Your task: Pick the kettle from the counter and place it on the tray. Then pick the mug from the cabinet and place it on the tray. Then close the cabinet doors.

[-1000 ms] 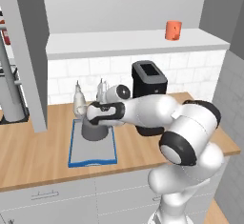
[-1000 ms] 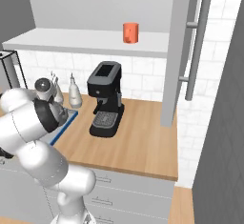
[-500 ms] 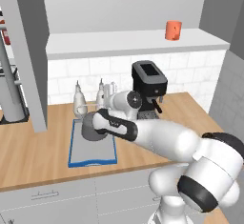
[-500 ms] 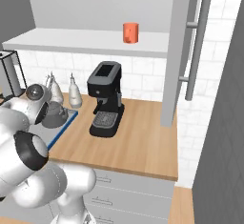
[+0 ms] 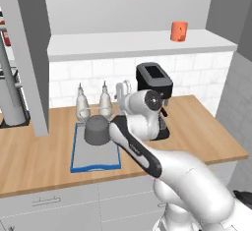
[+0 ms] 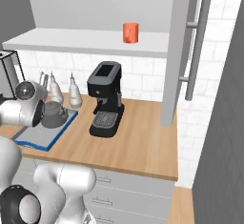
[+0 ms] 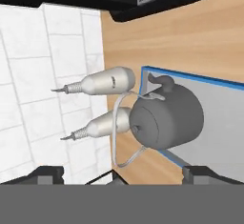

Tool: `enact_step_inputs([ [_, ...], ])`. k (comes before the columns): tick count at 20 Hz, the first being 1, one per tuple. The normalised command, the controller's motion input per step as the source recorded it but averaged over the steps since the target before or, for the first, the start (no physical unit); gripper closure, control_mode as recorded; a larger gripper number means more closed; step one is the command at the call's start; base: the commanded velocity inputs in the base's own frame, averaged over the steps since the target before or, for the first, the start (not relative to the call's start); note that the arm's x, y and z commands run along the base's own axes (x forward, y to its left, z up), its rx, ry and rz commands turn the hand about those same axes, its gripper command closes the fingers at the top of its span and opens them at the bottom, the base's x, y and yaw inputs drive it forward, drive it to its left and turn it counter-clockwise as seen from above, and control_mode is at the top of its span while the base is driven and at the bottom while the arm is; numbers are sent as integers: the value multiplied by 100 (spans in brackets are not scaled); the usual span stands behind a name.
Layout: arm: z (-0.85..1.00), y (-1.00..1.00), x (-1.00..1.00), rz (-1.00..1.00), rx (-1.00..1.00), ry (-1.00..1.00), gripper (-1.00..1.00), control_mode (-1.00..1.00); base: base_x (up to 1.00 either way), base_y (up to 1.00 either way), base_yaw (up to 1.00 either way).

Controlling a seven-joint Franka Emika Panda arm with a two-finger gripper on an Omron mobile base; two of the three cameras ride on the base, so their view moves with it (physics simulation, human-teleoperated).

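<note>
The kettle (image 5: pixel 97 129) stood upright on the tray (image 5: pixel 78 157), at the tray's back end near the wall, with its thin wire handle arched over it. The tray lay flat on the wooden desk (image 5: pixel 29 156). Just behind the kettle, two pale shakers (image 5: pixel 82 104) stood side by side on the desk against the white tiled wall. From the right base view, the kettle (image 6: pixel 54 114) sat on the tray (image 6: pixel 33 139) beside the arm's white wrist.

In the hand view the tool (image 7: pixel 121 173) had its two dark fingertips (image 7: pixel 45 173) set wide apart with nothing between them. The kettle (image 7: pixel 167 117) lay ahead of them, clear of both tips, on the blue-rimmed tray (image 7: pixel 224 123).

A black coffee machine (image 5: pixel 155 102) stood on the desk to the right of the tray, with the arm passing in front of it. The orange mug (image 5: pixel 179 31) stood on the pale shelf (image 5: pixel 118 43) of the cabinet above, well apart from the tray. In the right base view a cabinet door (image 6: pixel 181 51) with a long silver bar handle stood open.
</note>
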Motion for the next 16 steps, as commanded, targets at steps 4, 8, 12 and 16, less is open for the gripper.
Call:
enact_step_inputs([
  [4,19,-39,-56,2,-15,9,-100,-100,0,0,0],
  [8,0,-24,-20,11,-2,0,-100,-100,0,0,0],
  [12,31,-24,-49,27,-20,0,-100,-100,0,0,0],
  [16,39,-31,-48,35,-43,0,-100,-100,0,0,0],
])
